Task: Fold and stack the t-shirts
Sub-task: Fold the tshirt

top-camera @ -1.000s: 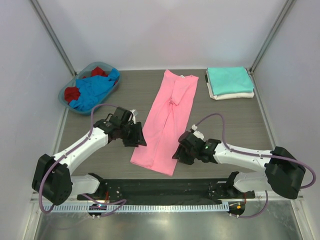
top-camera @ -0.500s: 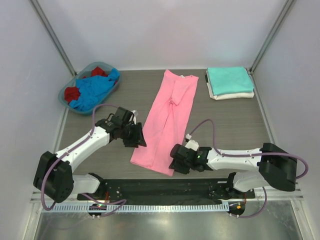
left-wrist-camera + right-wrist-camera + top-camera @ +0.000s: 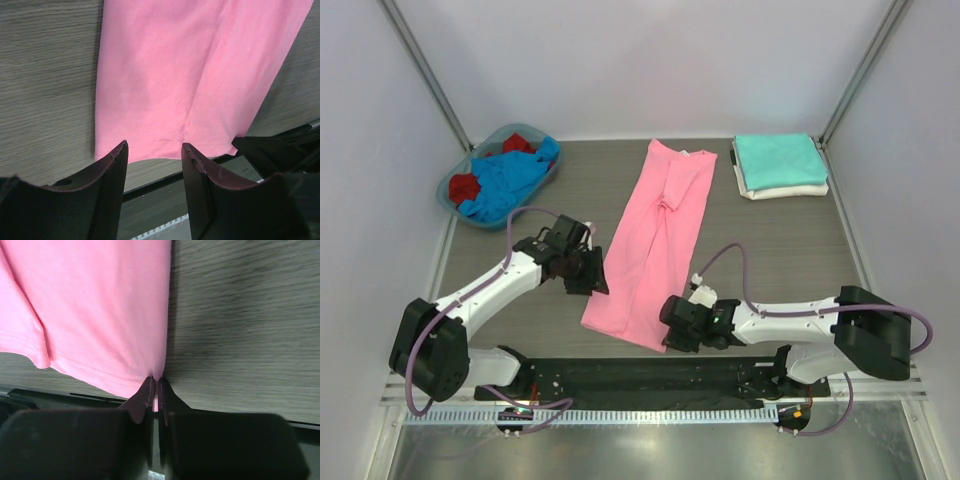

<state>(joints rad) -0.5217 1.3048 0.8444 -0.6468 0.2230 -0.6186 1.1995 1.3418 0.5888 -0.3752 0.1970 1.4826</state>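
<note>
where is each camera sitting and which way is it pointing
Top external: above and behind the arm bases, looking down at the table; both arms show.
Left wrist: on the left arm, looking past the open left pincer at the hem of the pink t-shirt.
Right wrist: on the right arm, looking along the right pincer, shut on the shirt's near corner.
Shared: both wrist views show the shirt's near hem.

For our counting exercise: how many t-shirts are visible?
5: pink shirt mid-table; teal shirt folded atop white shirt, far right; blue shirt and red shirt in basket, which may hide more.
</note>
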